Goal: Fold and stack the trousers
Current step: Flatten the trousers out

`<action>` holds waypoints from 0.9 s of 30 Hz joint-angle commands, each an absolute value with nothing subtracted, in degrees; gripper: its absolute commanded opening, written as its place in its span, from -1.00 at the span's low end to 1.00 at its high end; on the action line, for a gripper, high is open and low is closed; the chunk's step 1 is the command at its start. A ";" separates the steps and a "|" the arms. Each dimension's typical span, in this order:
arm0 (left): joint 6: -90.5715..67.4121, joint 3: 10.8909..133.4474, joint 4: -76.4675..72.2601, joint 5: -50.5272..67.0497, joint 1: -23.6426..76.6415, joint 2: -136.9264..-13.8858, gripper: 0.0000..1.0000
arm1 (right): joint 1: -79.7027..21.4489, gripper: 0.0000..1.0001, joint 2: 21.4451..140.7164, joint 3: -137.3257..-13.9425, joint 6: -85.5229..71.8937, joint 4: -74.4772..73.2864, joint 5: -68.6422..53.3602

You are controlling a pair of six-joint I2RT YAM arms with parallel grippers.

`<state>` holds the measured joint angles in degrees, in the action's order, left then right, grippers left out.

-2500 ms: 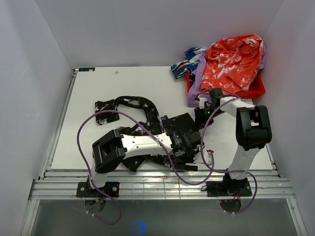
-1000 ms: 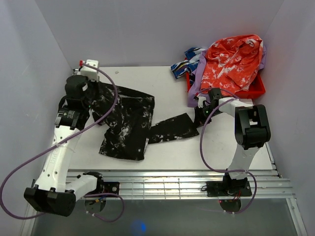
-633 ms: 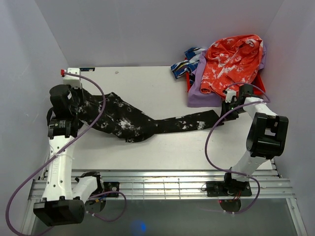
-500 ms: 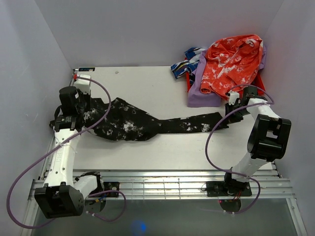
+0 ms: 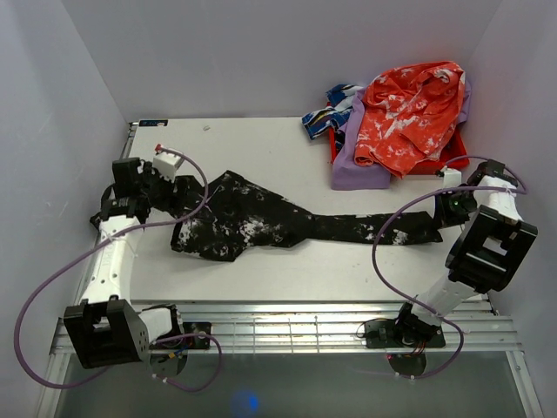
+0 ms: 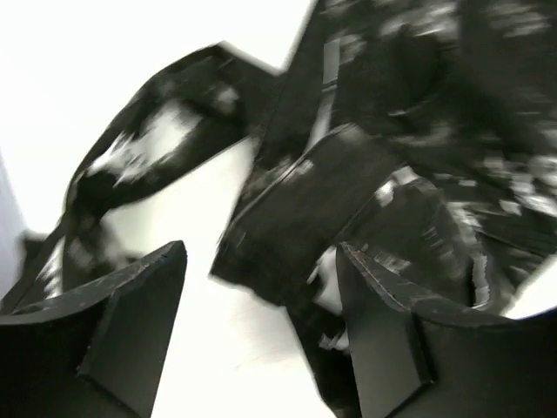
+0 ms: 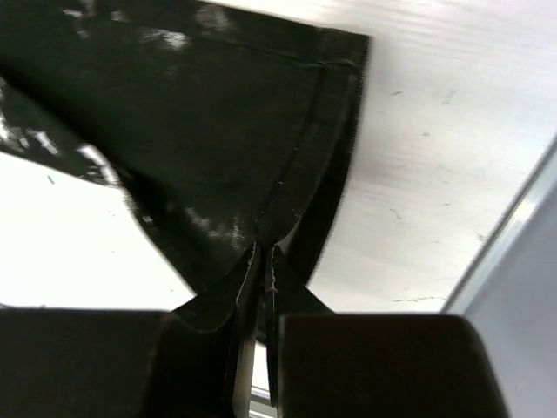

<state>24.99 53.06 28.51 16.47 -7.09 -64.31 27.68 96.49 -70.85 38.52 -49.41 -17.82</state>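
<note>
Pinching a hemmed edge of the black, white-flecked trousers (image 7: 218, 131) between its closed fingers, the right pincer (image 7: 264, 248) is gripping the cloth just above the pale surface (image 7: 435, 174). From that grip the fabric is spreading away ahead of the pincer, with the stitched hem running off to its right.

The left pincer (image 6: 261, 252) is standing wide open, its two dark fingers (image 6: 139, 305) well apart and clasping nothing. That view is coming out blurred, but bunched trouser cloth is lying just beyond the fingertips.

Seen from above, the garment is lying stretched along the surface between the two pincers. Its wide, crumpled part is sitting beside the left one and a narrow leg is ending at the right one.

Farther off, beyond the right pincer, a heap of red, purple and blue-patterned clothes (image 5: 409, 104) is resting on a red tray (image 5: 457, 161).
</note>
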 commanded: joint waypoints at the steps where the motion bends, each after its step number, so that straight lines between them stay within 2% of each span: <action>1: 27.52 64.21 32.77 34.85 -7.21 -70.17 0.64 | 26.72 -0.84 96.94 -69.97 42.01 -54.23 -21.61; 3: 27.42 71.51 38.48 39.09 -7.21 -77.13 0.67 | 26.72 -0.85 97.29 -69.52 41.75 -54.40 -22.23; 4: 27.33 77.81 39.89 42.16 -7.12 -83.61 0.78 | 26.72 -0.84 97.64 -69.43 41.66 -54.32 -22.32; 5: 26.55 80.22 40.51 42.71 -6.42 -86.46 0.80 | 26.72 -0.84 97.73 -69.35 41.49 -54.14 -22.24; 10: 26.90 92.43 41.04 38.24 -0.97 -101.93 0.83 | 26.72 -0.85 98.17 -69.78 40.52 -54.14 -22.67; 14: 24.35 99.12 40.26 35.87 3.16 -115.10 0.83 | 26.72 -0.84 98.00 -69.26 40.08 -53.79 -22.06; 20: 24.61 100.90 37.45 26.55 6.32 -122.78 0.79 | 26.72 -0.84 96.86 -68.20 41.13 -53.35 -20.48; 24: 24.35 97.05 32.71 20.76 7.64 -124.01 0.66 | 26.72 -0.84 96.24 -67.85 42.27 -53.00 -19.25; 26: 24.52 95.98 31.47 19.52 8.26 -124.01 0.40 | 26.72 -0.84 95.80 -67.68 42.54 -52.74 -18.90; 27: 24.35 95.28 31.20 18.64 8.44 -123.58 0.05 | 26.72 -0.84 95.54 -67.50 42.89 -52.56 -18.64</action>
